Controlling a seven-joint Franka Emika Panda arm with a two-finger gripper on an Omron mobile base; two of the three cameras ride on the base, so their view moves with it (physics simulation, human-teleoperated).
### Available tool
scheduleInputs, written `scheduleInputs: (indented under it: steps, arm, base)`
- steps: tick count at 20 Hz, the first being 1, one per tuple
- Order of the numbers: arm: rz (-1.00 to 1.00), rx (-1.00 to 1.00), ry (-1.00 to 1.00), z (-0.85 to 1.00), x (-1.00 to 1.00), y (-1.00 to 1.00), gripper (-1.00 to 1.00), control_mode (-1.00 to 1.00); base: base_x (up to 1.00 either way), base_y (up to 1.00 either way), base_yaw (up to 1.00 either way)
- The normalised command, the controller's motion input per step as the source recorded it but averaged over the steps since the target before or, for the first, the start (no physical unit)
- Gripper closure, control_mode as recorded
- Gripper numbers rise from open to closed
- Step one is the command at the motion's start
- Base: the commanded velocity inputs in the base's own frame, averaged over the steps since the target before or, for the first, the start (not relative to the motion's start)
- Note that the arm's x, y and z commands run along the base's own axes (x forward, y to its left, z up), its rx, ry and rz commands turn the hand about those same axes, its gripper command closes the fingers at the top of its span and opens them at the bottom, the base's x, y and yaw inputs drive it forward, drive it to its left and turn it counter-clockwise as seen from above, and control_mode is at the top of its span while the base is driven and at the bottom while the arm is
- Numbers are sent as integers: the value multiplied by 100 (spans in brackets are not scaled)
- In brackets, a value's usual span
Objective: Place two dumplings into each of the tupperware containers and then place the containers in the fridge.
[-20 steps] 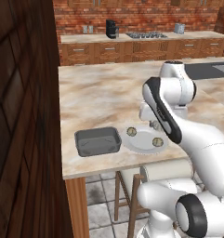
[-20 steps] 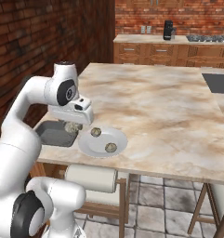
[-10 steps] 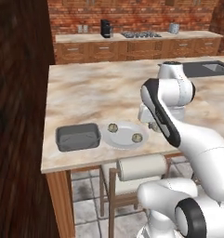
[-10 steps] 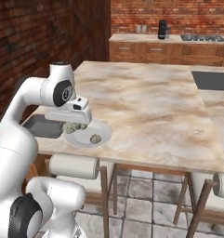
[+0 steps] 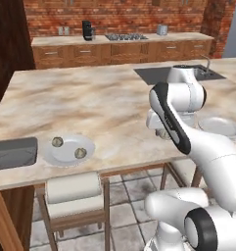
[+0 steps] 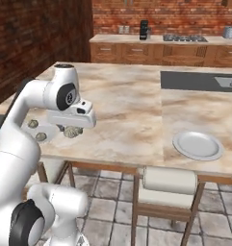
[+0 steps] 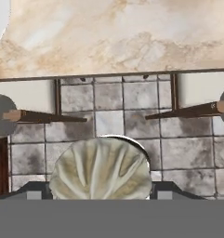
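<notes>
The base has driven right along the table [image 5: 105,103], claw [image 7: 100,197] clamped on one dumpling [image 7: 100,175], two remaining on the plate [image 5: 68,151], grey container [image 5: 12,152] empty.

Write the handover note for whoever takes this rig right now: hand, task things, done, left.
The hand is shut on a dumpling, held near the front edge of the counter.
Two more dumplings lie on the round plate. The dark grey tray sits just left of it, with nothing in the part that shows.
Done: one dumpling picked up.
Left: put two dumplings in each tray, then put both trays in the fridge.
</notes>
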Motion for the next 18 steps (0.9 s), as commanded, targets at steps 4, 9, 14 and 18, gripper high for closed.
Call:
scheduleInputs:
  steps: [4, 9, 14, 18]
  arm:
    - [0, 0, 0, 0, 0, 0, 100, 100]
    - [0, 0, 0, 0, 0, 0, 100, 100]
    - [0, 0, 0, 0, 0, 0, 100, 100]
    - [0, 0, 0, 0, 0, 0, 100, 100]
  base:
    - [-92, -100, 0]
    - [-50, -100, 0]
    - [32, -100, 0]
    - [64, -100, 0]
